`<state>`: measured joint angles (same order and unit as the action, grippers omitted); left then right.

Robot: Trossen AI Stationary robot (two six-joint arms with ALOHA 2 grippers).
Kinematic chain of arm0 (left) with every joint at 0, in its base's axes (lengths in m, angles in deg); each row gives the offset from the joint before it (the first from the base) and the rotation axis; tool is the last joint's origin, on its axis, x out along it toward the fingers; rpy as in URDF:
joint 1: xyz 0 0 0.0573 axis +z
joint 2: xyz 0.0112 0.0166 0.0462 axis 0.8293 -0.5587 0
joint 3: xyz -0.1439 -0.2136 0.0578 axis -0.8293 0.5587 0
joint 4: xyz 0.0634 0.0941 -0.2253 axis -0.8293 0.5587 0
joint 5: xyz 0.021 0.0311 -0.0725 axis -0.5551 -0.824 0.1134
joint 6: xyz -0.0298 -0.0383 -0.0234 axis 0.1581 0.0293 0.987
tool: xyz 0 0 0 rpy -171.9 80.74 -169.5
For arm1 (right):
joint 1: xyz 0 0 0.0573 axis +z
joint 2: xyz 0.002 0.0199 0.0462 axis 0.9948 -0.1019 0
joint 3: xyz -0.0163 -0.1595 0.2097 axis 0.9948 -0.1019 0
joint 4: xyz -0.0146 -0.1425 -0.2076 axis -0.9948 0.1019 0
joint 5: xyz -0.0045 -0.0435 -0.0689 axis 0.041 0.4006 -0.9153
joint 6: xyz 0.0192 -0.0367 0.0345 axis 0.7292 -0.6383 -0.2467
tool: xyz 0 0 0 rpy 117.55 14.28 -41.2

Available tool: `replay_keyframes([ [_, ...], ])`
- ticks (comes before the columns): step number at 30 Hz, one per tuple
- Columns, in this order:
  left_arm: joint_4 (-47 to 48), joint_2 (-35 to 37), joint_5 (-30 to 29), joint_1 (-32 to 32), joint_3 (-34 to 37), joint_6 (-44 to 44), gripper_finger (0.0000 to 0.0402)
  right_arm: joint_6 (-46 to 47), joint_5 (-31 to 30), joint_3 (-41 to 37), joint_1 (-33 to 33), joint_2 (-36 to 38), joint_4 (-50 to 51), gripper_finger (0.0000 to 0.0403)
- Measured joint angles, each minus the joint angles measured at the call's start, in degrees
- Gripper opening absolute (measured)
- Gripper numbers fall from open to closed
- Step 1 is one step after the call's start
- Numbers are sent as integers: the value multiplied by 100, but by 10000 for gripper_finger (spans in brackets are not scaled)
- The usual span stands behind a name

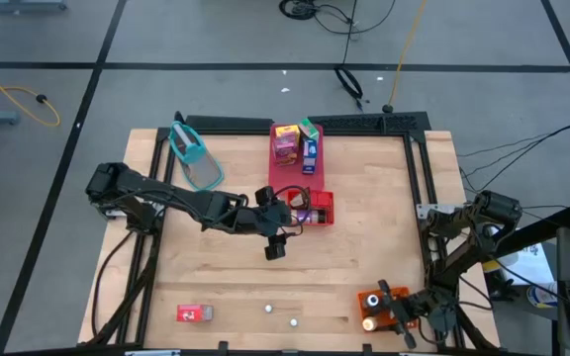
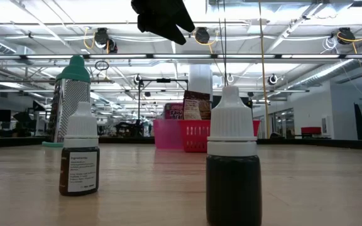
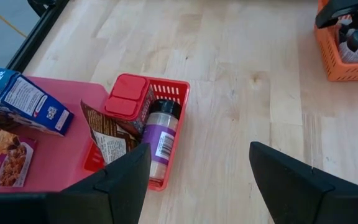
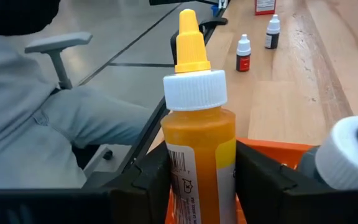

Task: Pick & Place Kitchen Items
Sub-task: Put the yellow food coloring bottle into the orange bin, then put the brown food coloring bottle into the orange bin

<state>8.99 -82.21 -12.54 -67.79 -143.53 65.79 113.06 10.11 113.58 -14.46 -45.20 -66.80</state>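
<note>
Kitchen items lie scattered over the wooden bench (image 1: 216, 267), noted from its left side across. Teal-handled metal grater (image 1: 194, 158) at far left rear. Small red carton (image 1: 194, 313) at the front edge; lettering too small to read. Left pincer (image 1: 275, 247) hangs spread wide and empty at mid-bench, just beside the small red mesh basket (image 3: 173, 134). That basket holds a red two-lobed lid box (image 3: 127, 98), a brown snack pouch (image 3: 107, 138) and a purple-labelled jar (image 3: 159, 134); a barcode shows on the jar, no words legible. Flat pink tray (image 1: 295, 173) behind carries a blue carton (image 3: 27, 102) and a purple-pink carton (image 3: 2, 155); print partly visible, not readable. Two tiny white-capped dropper bottles (image 1: 280, 314) stand at front centre.

Right pincer (image 4: 197, 171) at front right, over the orange bin (image 1: 374, 302), pinching a yellow squeeze bottle with white collar and yellow nozzle (image 4: 197, 124).

Handling, judged: bottle is light, smooth plastic, somewhat squashy, likely slippery; grip the body below the collar, gently. Cartons are light and crushable; take them across the flat faces.
</note>
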Motion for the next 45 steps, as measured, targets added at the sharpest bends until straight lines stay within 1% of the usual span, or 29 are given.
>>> replay_keyframes([
  [6,0,0,0,0,0,0,273,175,-9,2,0,2,-112,168],
  [10,0,0,0,0,0,7,273,23,33,4,2,0,-353,195],
  [15,0,0,0,-1,0,5,274,-33,31,4,2,0,-362,229],
  [20,1,0,0,0,0,7,273,-74,38,4,4,0,-440,249],
  [24,0,0,0,1,0,7,273,-267,38,4,30,95,-443,250],
  [29,2,0,6,-24,0,4,274,-546,36,4,173,461,-444,241],
  [34,4,0,7,-102,0,-28,273,-1234,24,6,291,965,-445,234],
  [45,13,0,2,-453,25,-17,273,-2861,12,7,186,2068,-432,233],
])
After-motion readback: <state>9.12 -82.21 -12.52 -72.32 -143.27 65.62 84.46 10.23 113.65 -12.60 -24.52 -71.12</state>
